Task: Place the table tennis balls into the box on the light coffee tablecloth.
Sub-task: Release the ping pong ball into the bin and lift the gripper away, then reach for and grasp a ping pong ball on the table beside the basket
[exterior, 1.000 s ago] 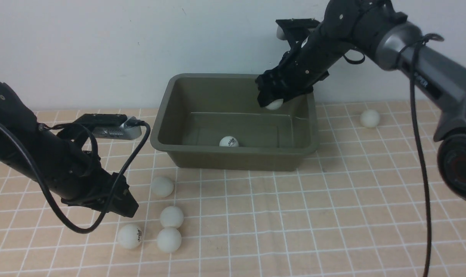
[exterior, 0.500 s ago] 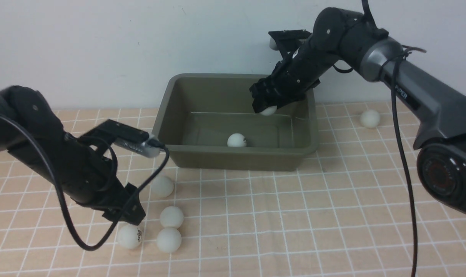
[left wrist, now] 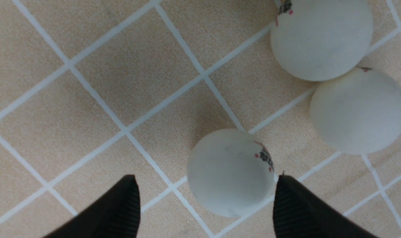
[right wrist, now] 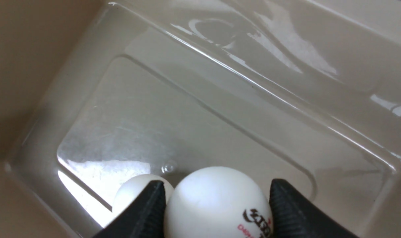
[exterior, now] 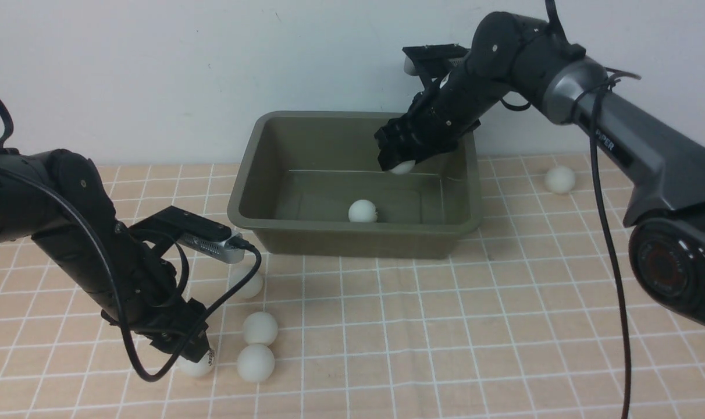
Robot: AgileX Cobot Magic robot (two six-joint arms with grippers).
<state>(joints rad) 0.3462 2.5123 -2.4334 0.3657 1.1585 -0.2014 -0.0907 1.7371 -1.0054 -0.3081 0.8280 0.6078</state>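
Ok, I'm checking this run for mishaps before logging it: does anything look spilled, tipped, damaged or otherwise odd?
Nothing stands out. The box sits upright on the tablecloth with one ball inside. The right gripper holds a second ball over it, and the loose balls lie on the cloth undamaged.

- The left gripper (left wrist: 206, 190) is spread wide, its two black ribbed fingers (left wrist: 114, 211) poking in from one edge.
- A ball (left wrist: 230, 172) sits on the tablecloth (left wrist: 88, 99) between them, off-centre. One fingertip is right at its edge and the other is well clear.
- That ball has a small dark-and-red logo on its side.
- A second ball (left wrist: 321, 38), also printed, and a third ball (left wrist: 357, 110) lie nearby. They touch or nearly touch each other and sit apart from the first.
- The tan cloth has thin white grid lines.
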